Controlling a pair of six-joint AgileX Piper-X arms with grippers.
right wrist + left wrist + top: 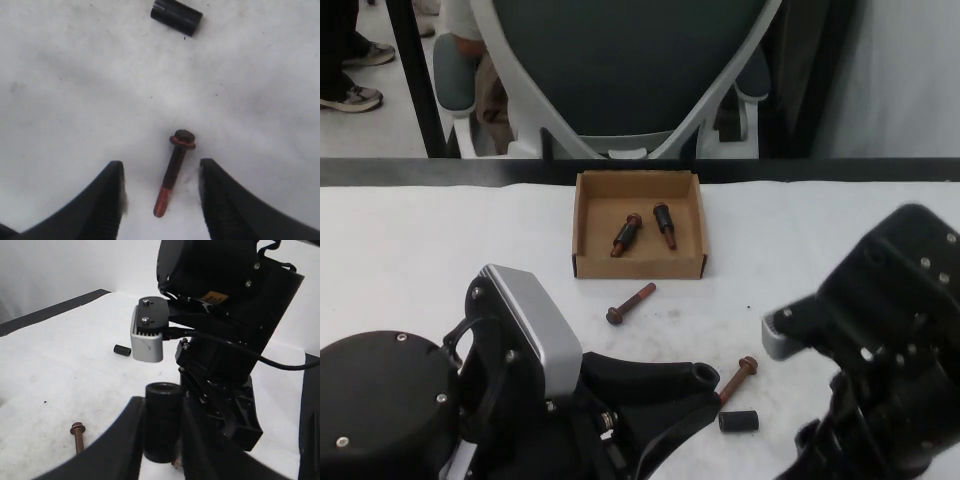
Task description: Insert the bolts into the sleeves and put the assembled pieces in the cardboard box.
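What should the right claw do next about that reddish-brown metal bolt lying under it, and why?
Probably lower the right gripper and close it on the reddish-brown metal bolt: it lies flat on the white bench between the open fingers, while the left gripper holds a black cylindrical sleeve.

The left arm point(420, 400) sits at the near left corner of the tabletop point(420, 250), its wrist turned toward the middle of the near edge. The left gripper point(162, 412) is clamped on a black sleeve point(162, 435) that stands upright between its fingers. The right arm point(890, 330) stands over the near right corner, wrist bent downward. The right gripper point(160, 167) faces the tabletop, its fingers point(107, 200) spread wide apart.
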